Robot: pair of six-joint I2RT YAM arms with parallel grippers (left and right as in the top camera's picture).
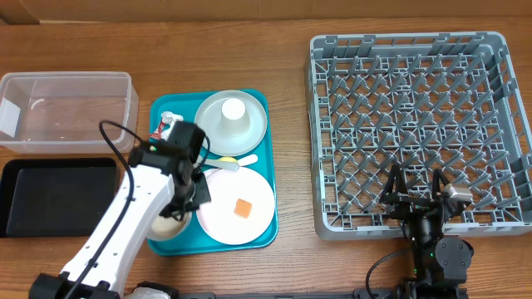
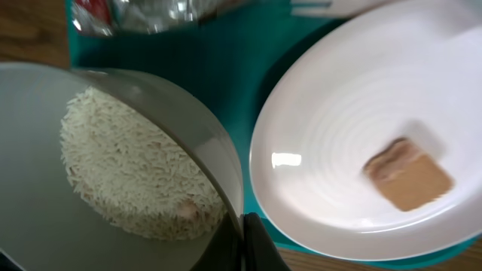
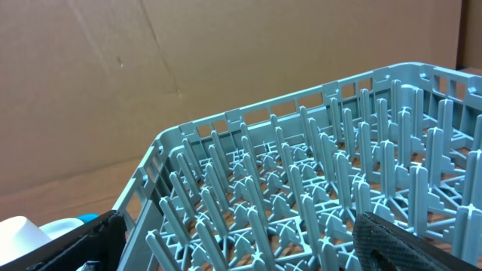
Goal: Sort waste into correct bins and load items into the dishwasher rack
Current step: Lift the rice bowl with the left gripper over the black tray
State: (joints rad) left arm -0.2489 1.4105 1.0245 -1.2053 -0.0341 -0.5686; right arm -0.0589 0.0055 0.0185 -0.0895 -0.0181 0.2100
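The left end effector is narrow, its dark fingers pinched on the rim of a white bowl that holds a heap of loose white rice. From overhead, the white left arm covers most of this bowl, which sits at the near left corner of a teal tray in the middle of the tabletop. Just beside the bowl, on the near right part of the tray, lies a pinkish white plate with a small orange food cube on it. A pale grey-green plate sits at the far right of the tray and carries a small white cup. A grey knife, a small yellow piece and a pale fork lie between the two plates. At the tray's far left corner are a red-and-white wrapper and a bit of crumpled white paper. A clear plastic tub stands toward the far left corner of the tabletop, with a shallow black tray just on its near side. A large grey dishwasher rack fills the right side of the tabletop. The right end effector is spread wide and holds nothing, hanging over the rack's near edge.
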